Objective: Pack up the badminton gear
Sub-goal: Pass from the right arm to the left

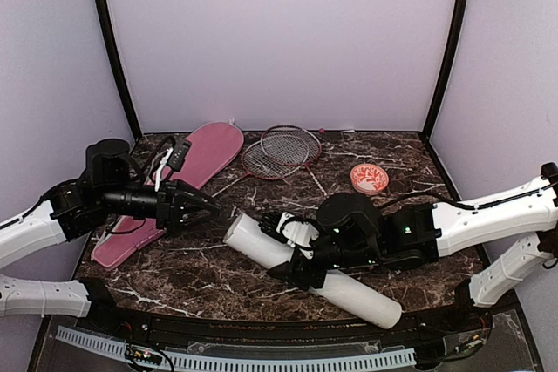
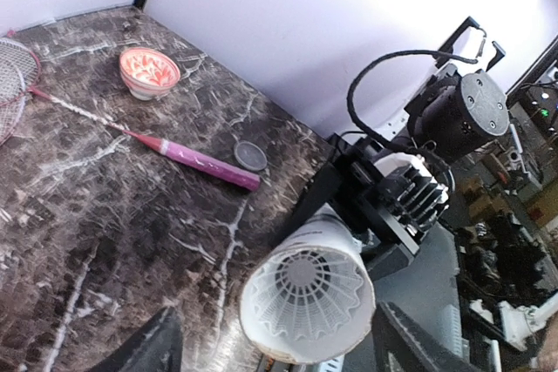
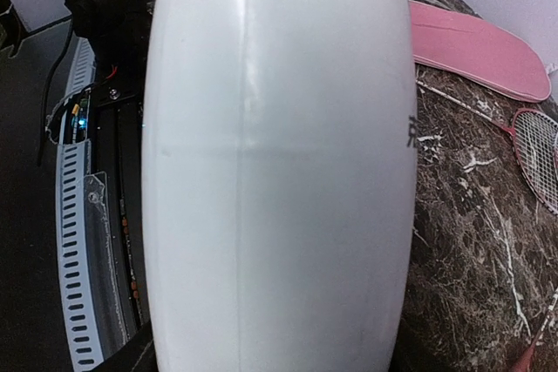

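Note:
A white tube [image 1: 349, 289] is held slanted above the near table, with my right gripper [image 1: 299, 259] shut around its upper part. In the right wrist view the tube [image 3: 279, 172] fills the frame between my right gripper's [image 3: 279, 363] fingers. My left gripper [image 1: 207, 206] stands open just off the tube's open end. In the left wrist view a white shuttlecock [image 2: 305, 289] sits inside the tube's mouth [image 2: 327, 226], ahead of my left gripper [image 2: 279, 356], which holds nothing. Two red-framed rackets [image 1: 281, 150] lie at the back, one with a pink handle [image 2: 205, 160]. The pink bag [image 1: 174, 185] lies at left.
A small red-and-white bowl [image 1: 370, 178] stands at the back right, the same bowl [image 2: 149, 71] showing in the left wrist view. A dark round lid [image 2: 250, 156] lies by the racket handle. The table's front edge runs just below the tube.

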You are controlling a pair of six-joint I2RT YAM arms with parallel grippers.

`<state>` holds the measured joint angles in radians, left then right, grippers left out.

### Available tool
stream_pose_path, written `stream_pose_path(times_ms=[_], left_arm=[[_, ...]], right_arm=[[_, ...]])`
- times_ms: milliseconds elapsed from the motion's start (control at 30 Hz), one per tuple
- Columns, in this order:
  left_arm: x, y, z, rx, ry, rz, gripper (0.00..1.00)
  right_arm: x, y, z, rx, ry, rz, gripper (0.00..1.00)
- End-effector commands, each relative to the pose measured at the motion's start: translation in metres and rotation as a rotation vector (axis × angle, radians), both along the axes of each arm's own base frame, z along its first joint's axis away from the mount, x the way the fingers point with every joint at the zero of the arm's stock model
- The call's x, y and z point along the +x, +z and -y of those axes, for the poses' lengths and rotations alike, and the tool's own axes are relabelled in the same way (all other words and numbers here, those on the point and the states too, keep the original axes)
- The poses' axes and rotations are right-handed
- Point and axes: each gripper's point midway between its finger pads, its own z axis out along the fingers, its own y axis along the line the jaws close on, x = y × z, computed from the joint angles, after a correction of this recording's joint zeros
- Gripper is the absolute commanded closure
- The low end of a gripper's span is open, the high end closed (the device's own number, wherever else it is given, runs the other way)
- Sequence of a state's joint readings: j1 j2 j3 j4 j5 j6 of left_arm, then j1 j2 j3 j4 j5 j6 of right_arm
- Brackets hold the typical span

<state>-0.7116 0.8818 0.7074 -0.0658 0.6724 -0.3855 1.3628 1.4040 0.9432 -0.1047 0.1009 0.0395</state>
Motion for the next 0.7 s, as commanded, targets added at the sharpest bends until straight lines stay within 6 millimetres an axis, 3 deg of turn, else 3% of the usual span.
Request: stream_pose_path(times_ms=[0,333,533,667], left_arm=[[0.015,0.026,-0.021,0.020,0.144,0.099,0.16],[0.035,0.070,-0.047,0.016,0.320,0.194,0.01],[0.036,0.082,-0.053,-0.015,0.359,0.203,0.01],[0.037,0.081,-0.057,-0.048,0.390,0.211,0.01]], right_arm=[[0.007,0.018,-0.001,0.071,-0.042,0.014,0.37],[0.027,0.021,0.005,0.120,-0.136,-0.022,0.37],[0.042,0.021,0.007,0.156,-0.190,-0.052,0.37],[0.063,0.034,0.009,0.218,-0.297,-0.038,0.38]])
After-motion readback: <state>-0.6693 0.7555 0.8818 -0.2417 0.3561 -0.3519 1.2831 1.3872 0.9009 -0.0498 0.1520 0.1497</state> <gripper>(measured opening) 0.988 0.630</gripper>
